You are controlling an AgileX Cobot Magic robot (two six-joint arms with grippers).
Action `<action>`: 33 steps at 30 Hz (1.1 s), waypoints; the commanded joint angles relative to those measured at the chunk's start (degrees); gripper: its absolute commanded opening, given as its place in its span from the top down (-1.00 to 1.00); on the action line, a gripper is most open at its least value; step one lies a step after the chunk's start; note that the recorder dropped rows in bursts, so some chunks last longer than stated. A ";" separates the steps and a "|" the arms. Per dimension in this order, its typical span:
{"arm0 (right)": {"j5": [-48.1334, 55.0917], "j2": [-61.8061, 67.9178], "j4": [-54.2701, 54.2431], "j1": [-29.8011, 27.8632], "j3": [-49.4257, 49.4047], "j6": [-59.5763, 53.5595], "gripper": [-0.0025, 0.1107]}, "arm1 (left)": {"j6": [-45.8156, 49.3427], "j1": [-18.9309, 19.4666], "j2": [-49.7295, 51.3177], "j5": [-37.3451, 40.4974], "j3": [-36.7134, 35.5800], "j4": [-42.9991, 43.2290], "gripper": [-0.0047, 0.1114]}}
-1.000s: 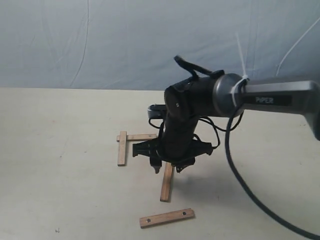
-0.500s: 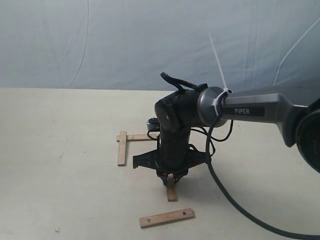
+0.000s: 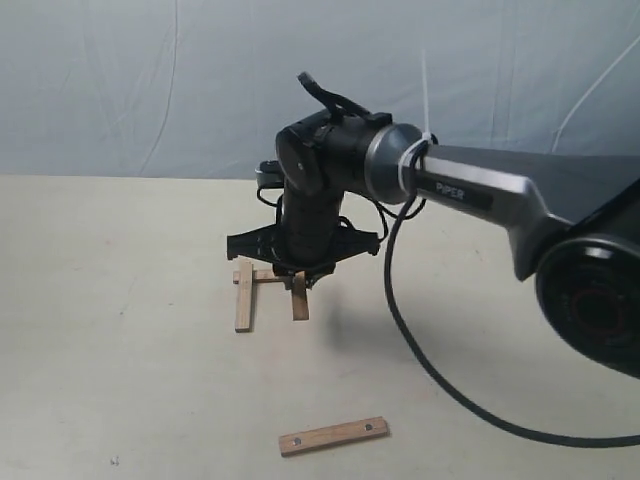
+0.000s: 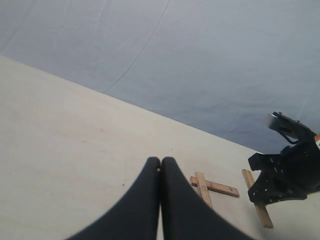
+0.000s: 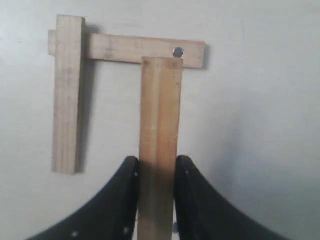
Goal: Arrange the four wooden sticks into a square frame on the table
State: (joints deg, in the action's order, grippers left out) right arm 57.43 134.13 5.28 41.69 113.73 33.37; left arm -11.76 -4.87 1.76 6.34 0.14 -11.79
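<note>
Backing the cream table (image 3: 120,400), blue-grey cloth (image 3: 200,80) hangs; right jaws clamp a stick (image 5: 159,125), left jaws pressed together.

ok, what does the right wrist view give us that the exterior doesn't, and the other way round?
Right wrist only: the hole near the end of the crosswise stick, the tip of the held stick overlapping that stick just beside the hole, and the right jaws closed on both edges of the held stick.
Exterior only: the fourth stick lying apart, nearer the camera, plus the right arm and the backdrop.
Both: the held stick, the crosswise stick and the side stick, laid out as three sides.
</note>
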 commanded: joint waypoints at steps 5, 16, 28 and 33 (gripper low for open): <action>4.60 7.83 1.95 -1.79 9.72 -0.96 0.97 | 0.22 -0.40 -0.38 0.09 -0.14 -0.30 0.92; 2.77 9.44 -0.05 -2.71 10.17 -1.98 0.97 | 0.11 -0.40 -0.38 -0.07 -0.14 -0.30 0.92; 3.10 8.32 -1.98 -2.92 10.17 -4.81 0.97 | 0.11 -0.40 -0.38 -0.34 -0.14 -0.30 0.92; 7.26 3.89 -2.25 -4.37 10.17 -10.83 0.97 | 0.22 -0.40 -0.38 -0.36 -0.14 0.04 0.92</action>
State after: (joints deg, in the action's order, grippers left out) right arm 62.19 141.47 2.98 38.61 123.46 26.24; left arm -11.76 -4.87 1.76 6.34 0.14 -11.79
